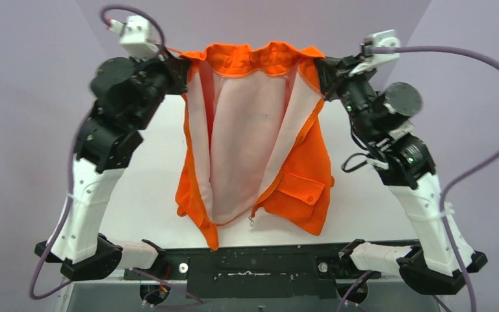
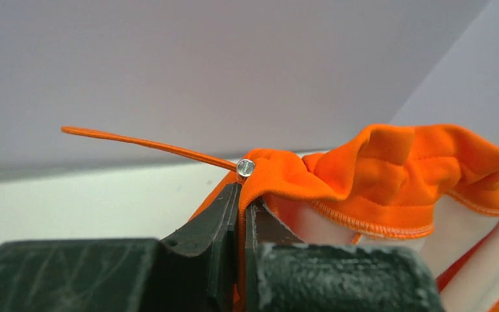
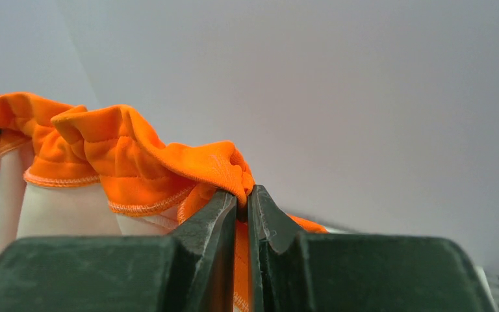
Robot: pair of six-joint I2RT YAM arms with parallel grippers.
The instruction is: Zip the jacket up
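Left hand (image 2: 242, 195) and right hand (image 3: 242, 195), each pinched tight on an upper corner of the jacket (image 1: 299, 188), hold it unzipped across the frame's centre; light, limp fabric likely sags, so grip beside the zipper pull (image 1: 252, 221), lower centre.

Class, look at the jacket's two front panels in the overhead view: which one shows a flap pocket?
The panel hanging below the right tool: its orange outside and pocket face the camera; the other panel shows pale lining.
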